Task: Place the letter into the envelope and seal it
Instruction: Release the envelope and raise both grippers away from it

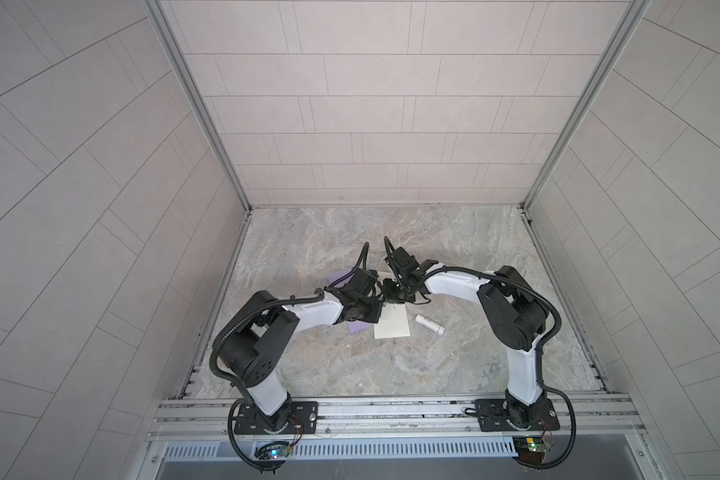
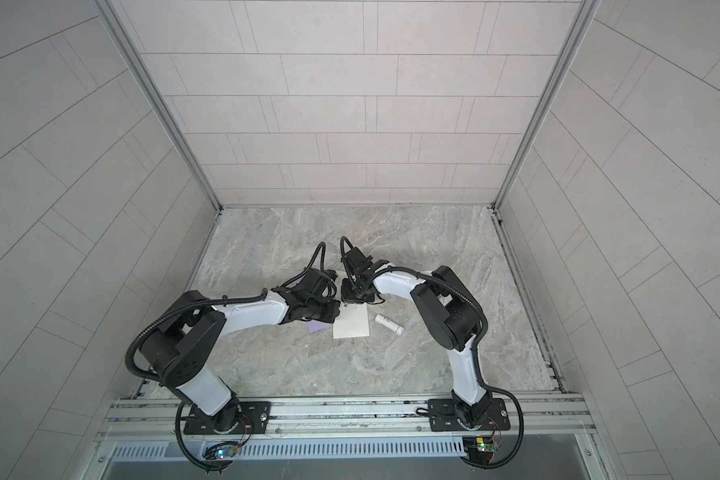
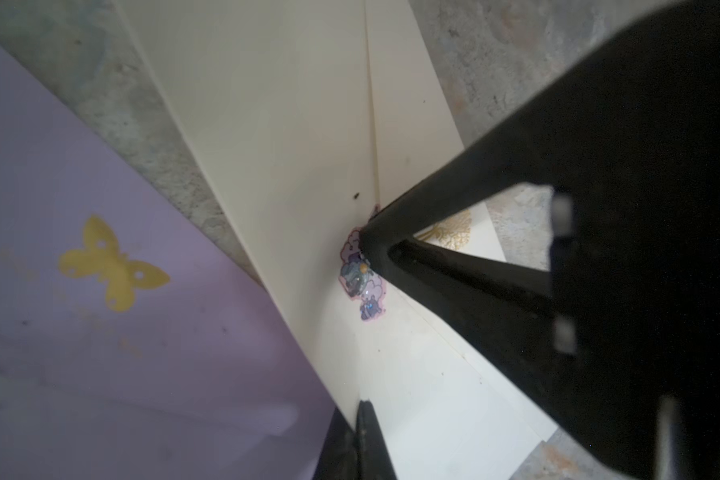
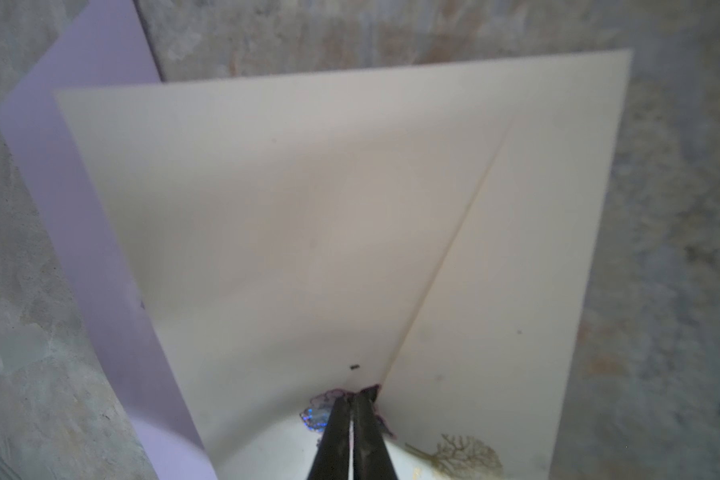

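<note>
I see open worktop [image 1: 391, 374] near and far. Cream envelope [image 1: 391, 324] lies flat with a sticker [image 4: 319, 411] on it. Left hand [image 3: 364, 409] and right hand [image 4: 352, 405] are clenched, the right touching the sticker.

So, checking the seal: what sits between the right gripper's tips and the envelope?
A small purple sticker, stuck on the cream envelope; the shut right gripper touches it. The right wrist view shows this.

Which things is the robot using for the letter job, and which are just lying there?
For the job: cream envelope, sticker, card with gold tree, right gripper.
Lying about: purple butterfly sheet, white tube.
</note>
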